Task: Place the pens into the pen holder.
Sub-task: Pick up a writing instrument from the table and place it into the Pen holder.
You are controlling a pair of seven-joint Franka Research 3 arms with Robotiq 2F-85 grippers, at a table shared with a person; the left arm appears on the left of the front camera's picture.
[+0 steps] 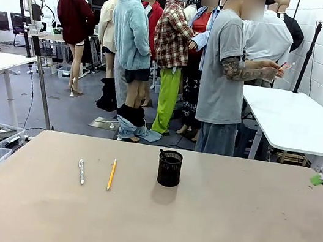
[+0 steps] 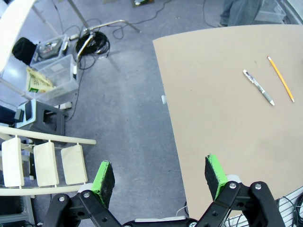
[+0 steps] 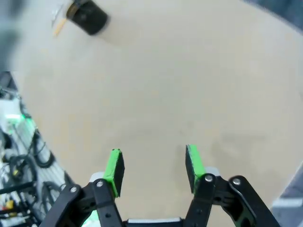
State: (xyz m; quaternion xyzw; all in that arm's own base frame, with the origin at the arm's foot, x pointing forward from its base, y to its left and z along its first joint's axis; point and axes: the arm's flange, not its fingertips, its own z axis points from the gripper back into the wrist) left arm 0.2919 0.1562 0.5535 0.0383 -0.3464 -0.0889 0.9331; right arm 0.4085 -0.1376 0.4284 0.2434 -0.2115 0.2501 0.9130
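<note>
Left claw [image 2: 158, 166] is hovering released over the counter [image 2: 213, 123] edge, with the silvery pen [image 2: 258, 87] lying well ahead, probably light, stiff, slippery, wanting a mid-barrel pinch.

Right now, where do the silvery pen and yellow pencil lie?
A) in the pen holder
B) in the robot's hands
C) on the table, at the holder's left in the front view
C: the silvery pen and yellow pencil lie flat on the table, apart from the pen holder to their right.
</note>
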